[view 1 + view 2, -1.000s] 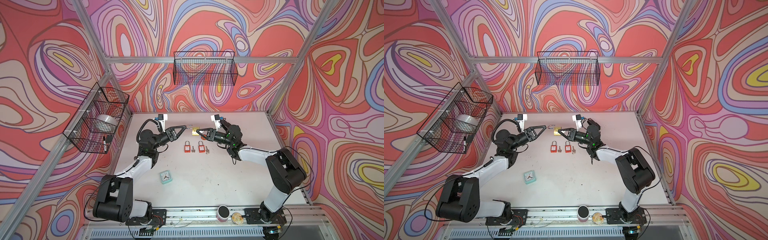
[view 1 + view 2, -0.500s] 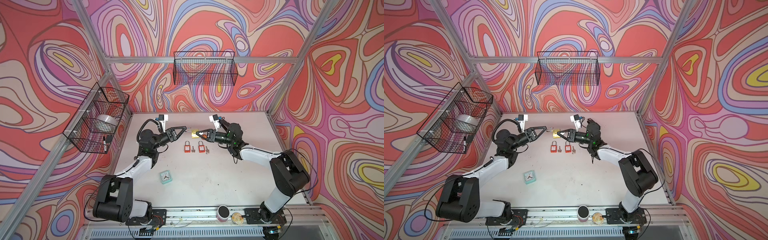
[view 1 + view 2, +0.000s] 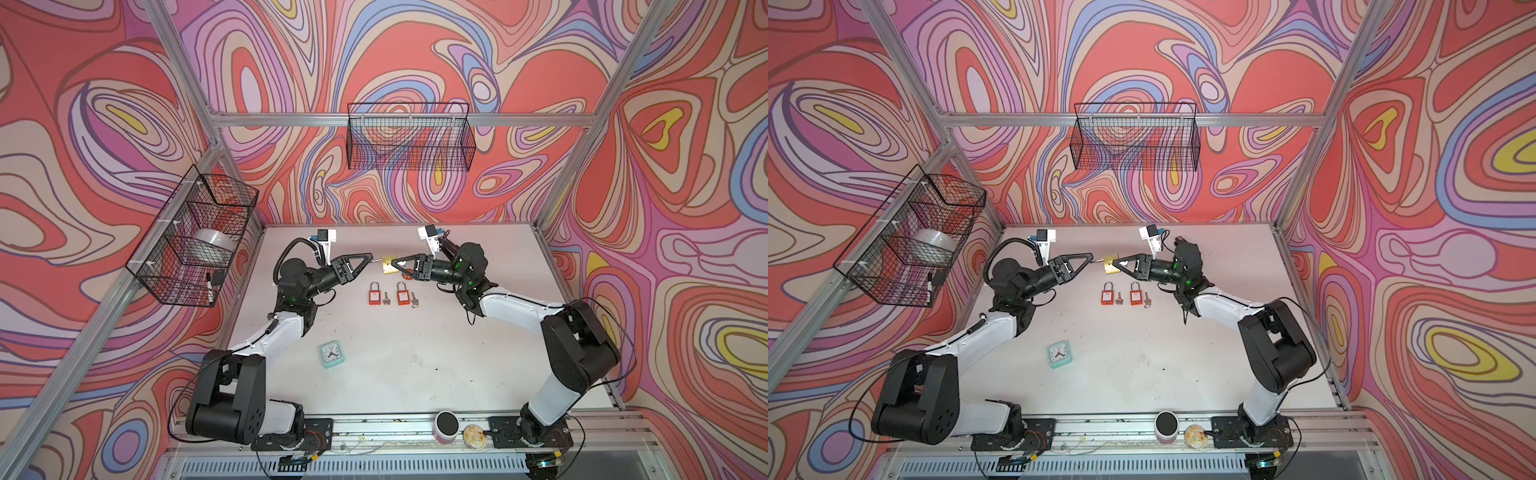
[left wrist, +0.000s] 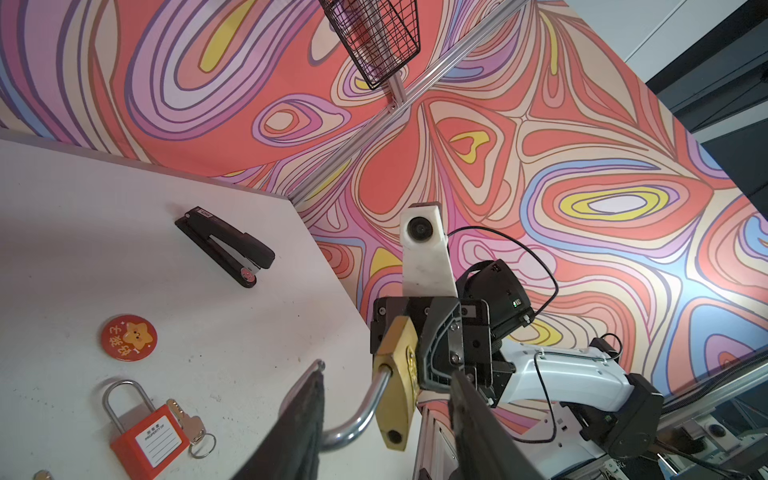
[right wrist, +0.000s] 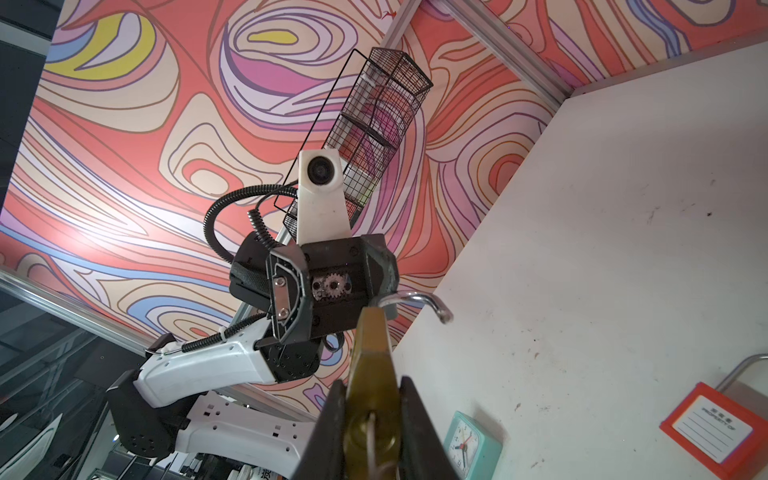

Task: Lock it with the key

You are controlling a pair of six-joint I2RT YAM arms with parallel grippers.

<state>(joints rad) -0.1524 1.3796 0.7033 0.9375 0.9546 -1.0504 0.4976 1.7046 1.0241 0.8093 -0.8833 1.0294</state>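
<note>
A brass padlock (image 3: 389, 265) (image 3: 1111, 264) hangs above the back of the table, with my right gripper (image 3: 395, 262) (image 5: 371, 384) shut on its body (image 5: 370, 365). Its steel shackle (image 4: 357, 419) (image 5: 419, 297) is swung open toward the left arm. My left gripper (image 3: 368, 257) (image 4: 386, 376) is open, its jaws standing on either side of the shackle and the padlock (image 4: 395, 386). One of its fingers (image 4: 305, 415) lies against the shackle's free leg. What looks like the key (image 5: 372, 432), seen edge-on, sits in the keyhole on the padlock's underside.
Two red padlocks (image 3: 374, 296) (image 3: 403, 296), each with a loose key beside it, lie below the grippers. A teal clock (image 3: 332, 354) sits nearer the front. A black stapler (image 4: 226, 245) and a red badge (image 4: 129, 337) lie at the back. Wire baskets (image 3: 409, 137) (image 3: 195, 241) hang on the walls.
The left jaws have narrowed a little around the shackle. The right arm has shifted slightly, and the brass padlock stays between the two grippers.
</note>
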